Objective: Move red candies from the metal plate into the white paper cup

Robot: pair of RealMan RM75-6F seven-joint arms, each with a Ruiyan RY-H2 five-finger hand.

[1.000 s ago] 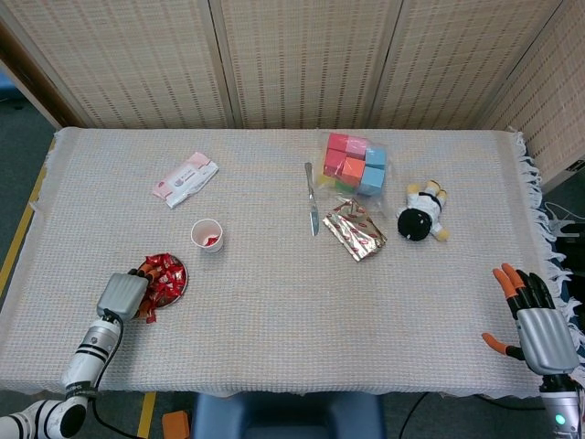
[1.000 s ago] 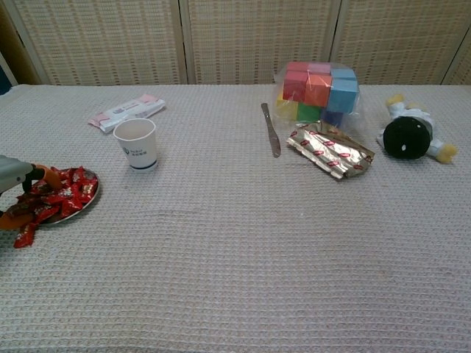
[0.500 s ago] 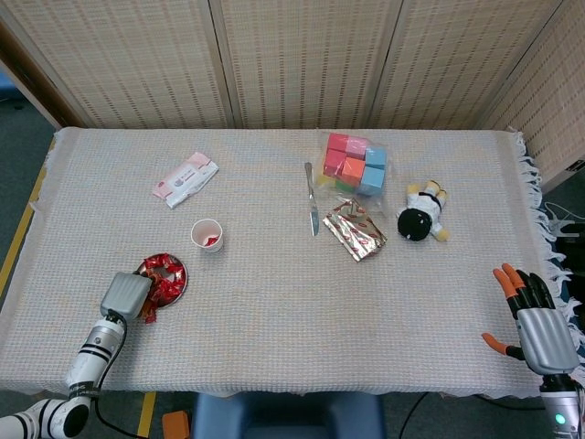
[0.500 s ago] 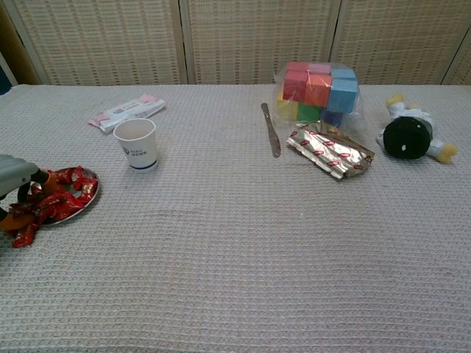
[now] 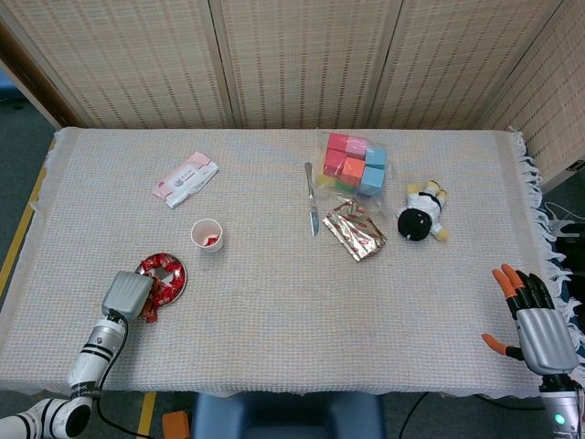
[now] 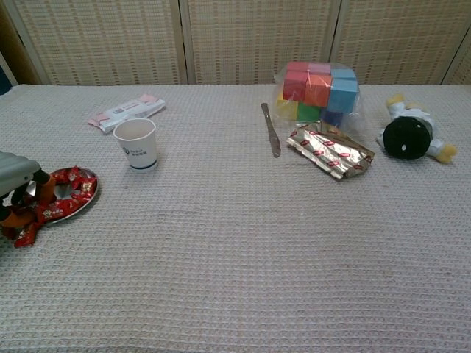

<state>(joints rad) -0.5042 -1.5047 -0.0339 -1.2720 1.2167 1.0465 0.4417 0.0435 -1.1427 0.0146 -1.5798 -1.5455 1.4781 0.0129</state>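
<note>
Candies (image 6: 65, 197) in red wrappers lie heaped on the metal plate (image 5: 180, 276) near the table's left front, and our left hand (image 5: 127, 294) sits over the plate's near-left rim with fingers curled among them, though we cannot tell whether it holds one. We see the white paper cup (image 6: 137, 143) upright just beyond the plate. Our right hand (image 5: 536, 327) rests at the near right edge, fingers spread and holding nothing.

Table (image 5: 274, 311): metal plate (image 5: 176, 289), paper cup (image 5: 207, 235), knife (image 5: 312, 198), blocks (image 5: 355, 165).
</note>
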